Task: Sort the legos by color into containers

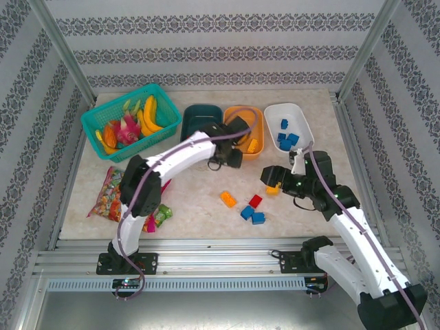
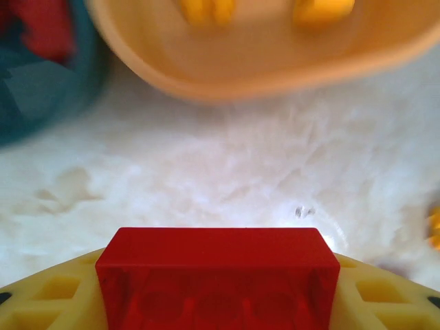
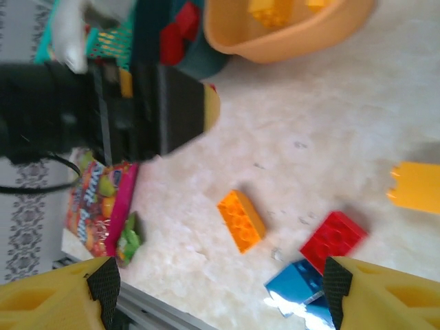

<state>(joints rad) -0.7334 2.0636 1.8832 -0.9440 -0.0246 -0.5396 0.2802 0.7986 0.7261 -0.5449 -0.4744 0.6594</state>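
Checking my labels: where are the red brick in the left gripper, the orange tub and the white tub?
red brick (image 2: pixel 217 282): left wrist view, on the face toward the camera.
orange tub (image 1: pixel 240 108): top view, on its far rim.
white tub (image 1: pixel 297 118): top view, on its bare floor.

The left arm and right arm have white rounded shells, black joints and a mauve cable along each. The right gripper has yellow fingers with black pads.
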